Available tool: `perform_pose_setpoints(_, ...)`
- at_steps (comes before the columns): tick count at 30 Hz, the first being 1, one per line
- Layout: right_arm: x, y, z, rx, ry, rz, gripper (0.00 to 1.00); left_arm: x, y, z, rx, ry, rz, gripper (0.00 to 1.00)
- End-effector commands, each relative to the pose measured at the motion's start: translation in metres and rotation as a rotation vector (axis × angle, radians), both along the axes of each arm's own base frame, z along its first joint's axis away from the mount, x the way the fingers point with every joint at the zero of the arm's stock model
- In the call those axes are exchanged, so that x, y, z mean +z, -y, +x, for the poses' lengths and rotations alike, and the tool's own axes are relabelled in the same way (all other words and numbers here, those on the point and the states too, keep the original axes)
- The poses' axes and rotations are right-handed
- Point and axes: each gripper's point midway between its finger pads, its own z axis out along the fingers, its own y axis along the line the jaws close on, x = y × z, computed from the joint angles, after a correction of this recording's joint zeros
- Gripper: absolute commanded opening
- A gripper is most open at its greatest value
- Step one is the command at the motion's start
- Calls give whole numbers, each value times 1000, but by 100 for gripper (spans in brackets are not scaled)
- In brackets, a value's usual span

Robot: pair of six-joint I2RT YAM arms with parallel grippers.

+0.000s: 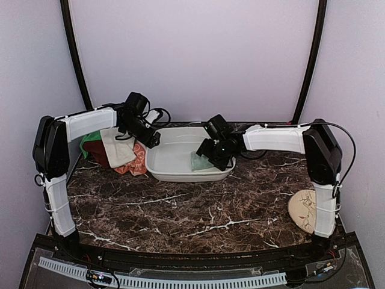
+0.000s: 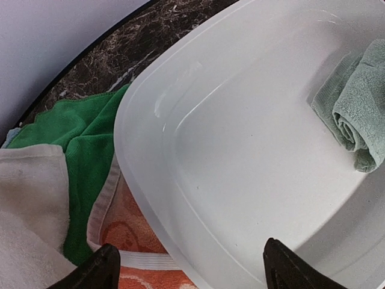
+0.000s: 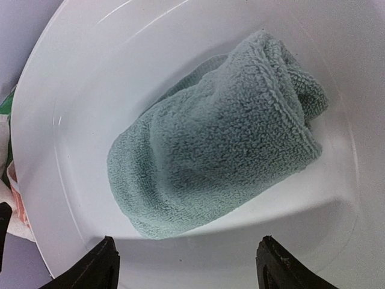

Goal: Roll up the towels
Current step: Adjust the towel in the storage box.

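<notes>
A: Far left, item one?

B: Pile of unrolled towels on the marble table [image 1: 180,211], against the basin's left wall. Cream-white towel [image 2: 27,205] on top, bright green towel [image 2: 78,138] under it, orange swirl towel [image 2: 129,232] nearest the basin and tucked partly beneath its rim.

A: Item two, left gripper [image 2: 189,268]?

B: It hovers over the left rim of the white basin [image 2: 141,126]. Fingers are spread wide, nothing between them, touching nothing.

A: Item three, inside the basin?

B: Sage-green towel [image 3: 216,138], rolled, lying at the right end of the basin floor. One roll looks done and stowed.

A: Item four, right gripper [image 3: 186,265]?

B: Directly above that roll. Fingers are parted less wide than the roll, empty, and I see no contact with the cloth.

A: Far right?

B: Round cream plate [image 1: 302,211] by the right arm's base, well apart from the work.

A: Step in hand, as you judge it?

B: Fetching the next towel. The right gripper should lift straight up, so a finger does not snag the roll and loosen it. The left gripper should move left off the rim and pinch the cream-white towel by one edge only, top layer alone, or the green one will drag along. Spread it flat on bare marble in front of the basin before rolling.
</notes>
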Motion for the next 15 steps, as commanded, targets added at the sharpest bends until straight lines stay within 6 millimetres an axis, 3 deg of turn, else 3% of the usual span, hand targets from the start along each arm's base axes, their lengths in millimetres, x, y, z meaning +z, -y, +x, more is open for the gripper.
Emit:
perform_pose_setpoints(1, -10, 4, 5, -55, -22, -40, 79, 10, 12, -8, -49, 11, -71, 86)
perform_pose_setpoints(11, -32, 6, 33, -108, -27, -54, 80, 12, -24, -8, 24, 12, -31, 83)
perform_pose_setpoints(15, -41, 15, 40, -141, -32, -75, 79, 7, -27, -13, 13, 11, -16, 83)
